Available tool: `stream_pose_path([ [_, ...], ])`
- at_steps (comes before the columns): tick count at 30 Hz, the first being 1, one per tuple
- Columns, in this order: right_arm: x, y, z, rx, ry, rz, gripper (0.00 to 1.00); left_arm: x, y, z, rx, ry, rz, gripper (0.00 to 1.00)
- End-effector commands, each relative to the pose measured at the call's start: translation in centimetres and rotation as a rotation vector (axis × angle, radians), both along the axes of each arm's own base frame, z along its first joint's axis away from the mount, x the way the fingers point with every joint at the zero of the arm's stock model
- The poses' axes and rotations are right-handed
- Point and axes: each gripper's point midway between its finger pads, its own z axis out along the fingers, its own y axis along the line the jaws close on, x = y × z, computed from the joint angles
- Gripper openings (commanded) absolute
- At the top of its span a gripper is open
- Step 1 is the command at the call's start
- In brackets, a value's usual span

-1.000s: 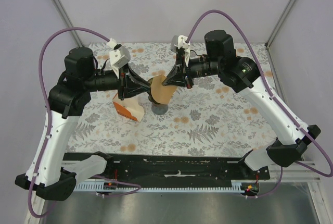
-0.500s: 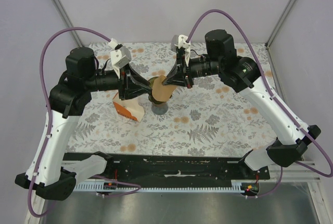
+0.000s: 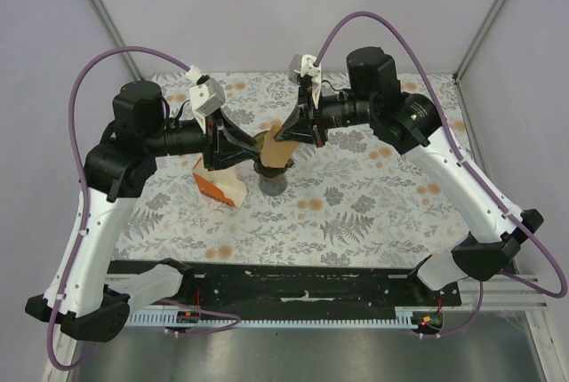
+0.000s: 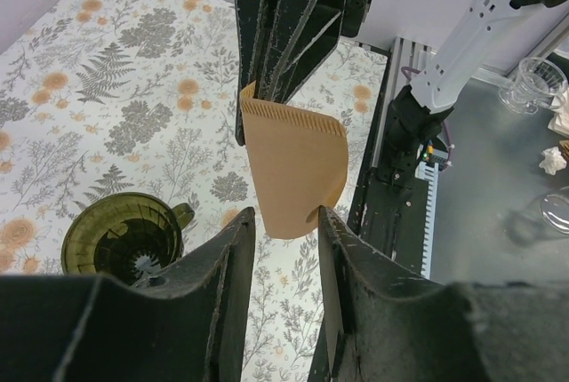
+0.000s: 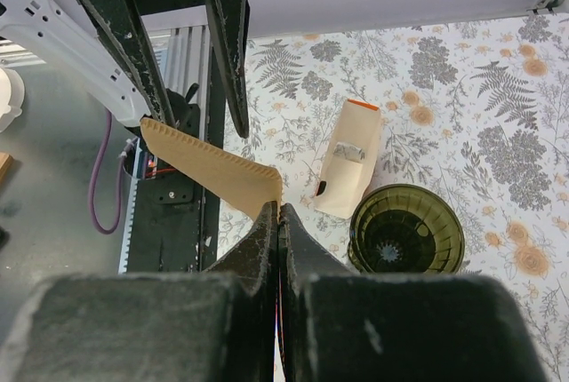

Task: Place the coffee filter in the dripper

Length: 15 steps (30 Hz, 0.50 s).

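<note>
The tan coffee filter [image 3: 277, 155] hangs in the air above the dripper [image 3: 272, 180]. My right gripper [image 3: 284, 135] is shut on one corner of it, as the right wrist view shows at the fingertips [image 5: 279, 210], with the filter [image 5: 209, 167] fanning out to the left. My left gripper [image 3: 247, 147] is open and faces the filter from the left. In the left wrist view the filter's [image 4: 295, 169] lower edge hangs at the gap between its fingertips [image 4: 284, 220]. The dark green dripper [image 4: 123, 236] stands empty on the table, also seen in the right wrist view [image 5: 406, 229].
An orange and white wedge-shaped carton [image 3: 219, 185] lies on the floral tablecloth just left of the dripper, also in the right wrist view [image 5: 348, 169]. The table's near edge carries a black rail [image 3: 293, 289]. Grey walls close the back and sides.
My right gripper has moved slightly back with the filter, which now looks narrower from above. The left gripper has hardly moved.
</note>
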Motion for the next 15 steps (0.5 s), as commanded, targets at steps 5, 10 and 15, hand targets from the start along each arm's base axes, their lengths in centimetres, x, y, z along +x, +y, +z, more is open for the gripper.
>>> stream_pose_path([
  [5, 0.34, 0.03, 1.3, 0.021, -0.001, -0.028, 0.0, 1.29, 0.73, 0.72, 0.011, -0.058, 0.096, 0.41],
  [10, 0.59, 0.19, 1.18, 0.017, 0.015, -0.037, 0.0, 1.45, 0.75, 0.74, 0.015, -0.066, 0.1, 0.41],
  [15, 1.06, 0.26, 1.04, 0.008, 0.027, -0.056, 0.0, 1.15, 0.74, 0.61, 0.015, -0.061, 0.088, 0.44],
])
